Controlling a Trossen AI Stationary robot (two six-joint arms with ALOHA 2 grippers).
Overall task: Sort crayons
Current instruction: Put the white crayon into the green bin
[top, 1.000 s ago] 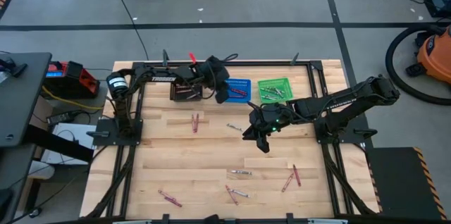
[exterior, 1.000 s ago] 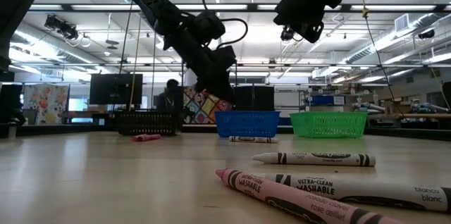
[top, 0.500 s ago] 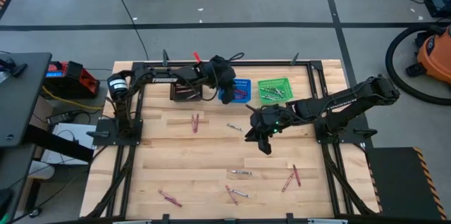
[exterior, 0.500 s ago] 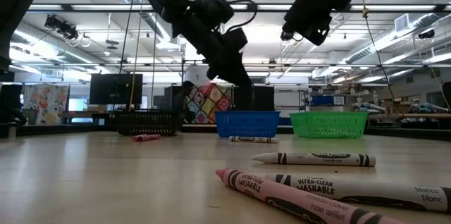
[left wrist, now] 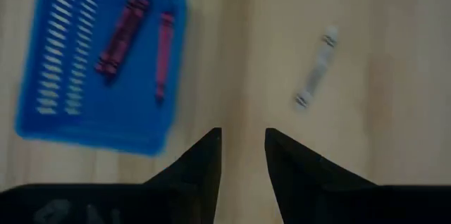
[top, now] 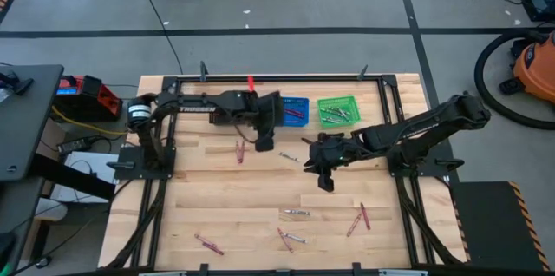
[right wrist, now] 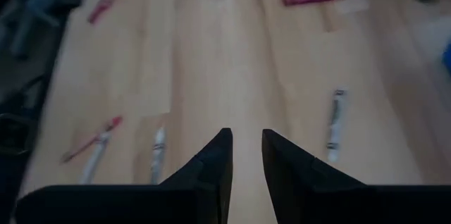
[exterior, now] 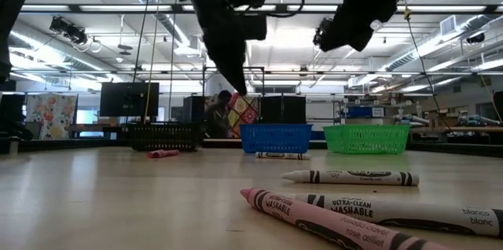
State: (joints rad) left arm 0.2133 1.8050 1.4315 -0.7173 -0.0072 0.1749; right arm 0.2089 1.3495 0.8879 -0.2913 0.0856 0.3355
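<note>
Crayons lie scattered on the wooden table [top: 208, 198]: a red-pink pair [top: 240, 150], a pale grey one [top: 289, 157], another grey one [top: 295, 213], and pink ones near the front [top: 360, 218]. Three red-magenta crayons [left wrist: 127, 34] lie in the blue basket [top: 295, 109]. My left gripper [top: 264, 143] hangs above the table just near of the blue basket, open by a narrow gap and empty [left wrist: 243, 146]. My right gripper [top: 324, 180] hangs right of the grey crayon [right wrist: 335, 122], open by a narrow gap and empty [right wrist: 246, 146].
A green basket [top: 338, 109] with several crayons stands right of the blue one. A black basket [top: 227, 115] stands left of it, partly under my left arm. More crayons lie near the front edge [top: 208, 244] [top: 288, 239]. In the low view three crayons [exterior: 350, 177] lie close by.
My left gripper has swung from over the blue basket toward the table's near edge and a little left, and now hangs over bare wood. My right gripper has stayed nearly where it was.
</note>
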